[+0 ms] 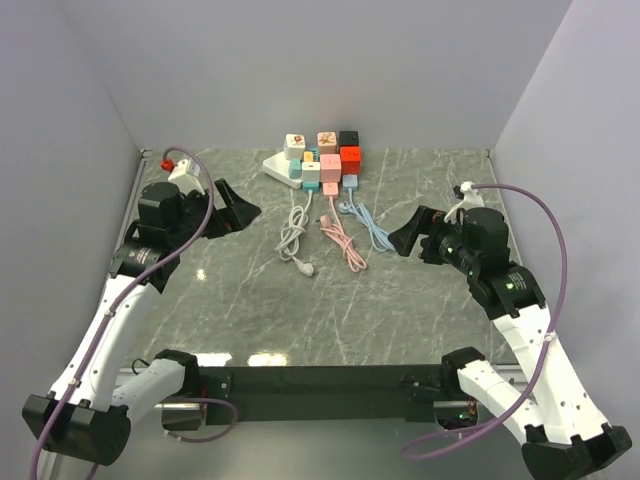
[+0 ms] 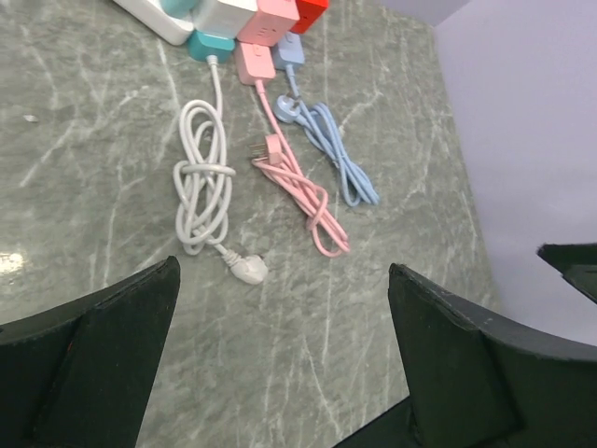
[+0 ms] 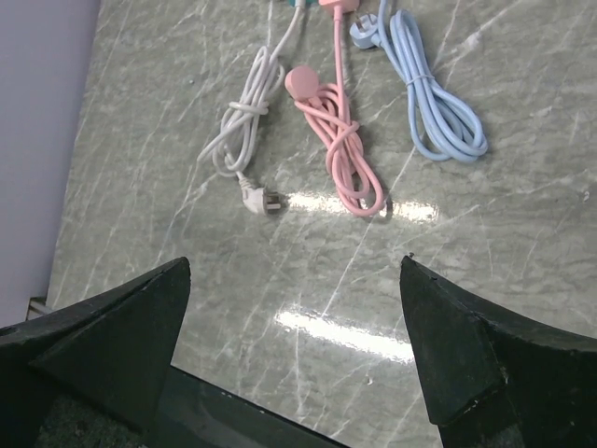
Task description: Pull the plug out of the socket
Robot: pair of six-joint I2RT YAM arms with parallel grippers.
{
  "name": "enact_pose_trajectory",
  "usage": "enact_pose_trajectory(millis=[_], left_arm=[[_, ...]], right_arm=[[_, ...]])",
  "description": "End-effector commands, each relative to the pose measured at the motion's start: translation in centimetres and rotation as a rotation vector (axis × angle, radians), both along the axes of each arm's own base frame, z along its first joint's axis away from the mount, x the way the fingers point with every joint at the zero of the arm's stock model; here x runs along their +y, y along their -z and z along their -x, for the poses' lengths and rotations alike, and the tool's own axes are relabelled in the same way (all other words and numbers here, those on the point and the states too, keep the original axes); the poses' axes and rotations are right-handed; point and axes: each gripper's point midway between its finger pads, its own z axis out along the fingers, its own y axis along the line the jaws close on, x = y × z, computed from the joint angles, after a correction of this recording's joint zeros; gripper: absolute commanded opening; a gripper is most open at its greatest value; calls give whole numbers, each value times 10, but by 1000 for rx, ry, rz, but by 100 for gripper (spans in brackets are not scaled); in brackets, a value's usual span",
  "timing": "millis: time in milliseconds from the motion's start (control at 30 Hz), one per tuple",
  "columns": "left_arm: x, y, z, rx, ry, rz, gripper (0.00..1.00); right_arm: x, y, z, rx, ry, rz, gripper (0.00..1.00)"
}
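Note:
The socket is a white power strip [image 1: 277,167] at the back centre of the table, crowded with several coloured cube adapters. Along its front edge sit a teal plug [image 2: 210,44], a pink plug [image 2: 254,62] and a blue plug [image 2: 287,52]. From them a white cable [image 1: 293,235], a pink cable [image 1: 342,240] and a blue cable [image 1: 375,228] run towards me in bundles. My left gripper [image 1: 235,208] hovers open, left of the white cable. My right gripper [image 1: 412,232] hovers open, right of the blue cable. Neither one touches anything.
The white cable's loose end plug [image 2: 247,269] lies nearest my left gripper [image 2: 283,280]. The same end plug [image 3: 261,199] lies ahead of my right gripper [image 3: 295,271]. Grey walls close in the left, right and back sides. A black bar [image 1: 320,380] runs along the near edge.

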Motion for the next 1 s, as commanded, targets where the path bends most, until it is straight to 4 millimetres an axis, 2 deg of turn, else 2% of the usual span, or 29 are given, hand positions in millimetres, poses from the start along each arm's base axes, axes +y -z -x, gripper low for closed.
enact_pose_trajectory(millis=[0,167,267,300,367,400,467,500,567,600,633,667,767,800,867,900,933,967], left_arm=[[8,2,-1,-17,-32,-49,99],[12,23,-12,12,-39,-106,99],[21,51,-30,74,-86,-172,99],[20,68,-39,121,-85,-203,100],[21,83,-52,158,-101,-250,99],[16,106,-59,214,-91,-287,99],[16,116,-74,229,-117,-343,99],[10,135,-80,272,-103,-372,99],[0,137,-94,259,-84,-386,99],[-8,150,-98,284,-66,-399,99],[-14,147,-105,270,-60,-396,99],[-19,154,-109,284,-50,-404,99],[-41,155,-114,257,-9,-405,99],[-55,162,-114,253,26,-410,99],[-67,167,-120,251,31,-449,99],[-76,189,-114,297,50,-496,99],[-80,191,-118,295,47,-507,99],[-83,207,-118,325,50,-531,99]], right_arm=[[-4,-7,0,-37,28,-6,100],[-7,-5,-2,-22,49,9,100],[-13,3,-5,8,80,35,100],[-15,7,-5,28,91,48,100],[-16,15,-6,60,95,64,100],[-17,19,-6,76,99,71,100],[-17,22,-7,87,106,74,100],[-17,21,-8,79,107,70,100],[-16,26,-7,84,106,61,100],[-15,25,-8,78,103,58,100],[-15,29,-8,86,103,60,100],[-15,31,-7,91,104,60,100],[-14,38,-7,105,100,63,100],[-14,42,-7,110,96,62,100],[-13,46,-7,118,95,61,100],[-12,49,-8,124,92,62,100],[-12,49,-9,127,94,61,100],[-11,49,-10,127,93,61,100]])
